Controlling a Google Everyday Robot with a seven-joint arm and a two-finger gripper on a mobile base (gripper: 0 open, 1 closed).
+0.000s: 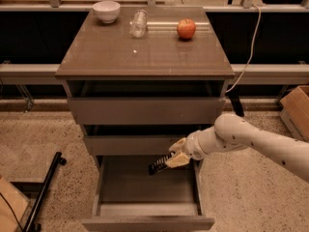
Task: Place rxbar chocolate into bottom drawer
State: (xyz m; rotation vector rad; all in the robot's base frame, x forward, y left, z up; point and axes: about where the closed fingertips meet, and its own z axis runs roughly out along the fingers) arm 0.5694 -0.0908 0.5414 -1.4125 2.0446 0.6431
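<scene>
The carry is nearly over and the release is in hand: the tool (170,159) hangs over the open bottom drawer (145,223), just below the front of the drawer above, with its two pale fingers pinched shut on the right end of the bar (159,164). The bar sticks out to the left, dark and slanting downward, in the air above the rear part of the drawer floor and not touching it. The arm (251,141) reaches in from the right, over the drawer's right wall. The next move, as I judge it, calls for lowering the tool a little so the bar sits close to the floor, keeping the wrist clear of the right wall and of the drawer front above, then opening the fingers and lifting out without dragging the bar along. The bottom drawer shows only its bare grey floor; nothing lies in it yet. The two upper drawers (145,111) show only their fronts, so their contents cannot be told. On the bench (145,57) stand a white bowl (106,11), a clear glass (138,23) and a red apple (186,28), well apart from the work below.
</scene>
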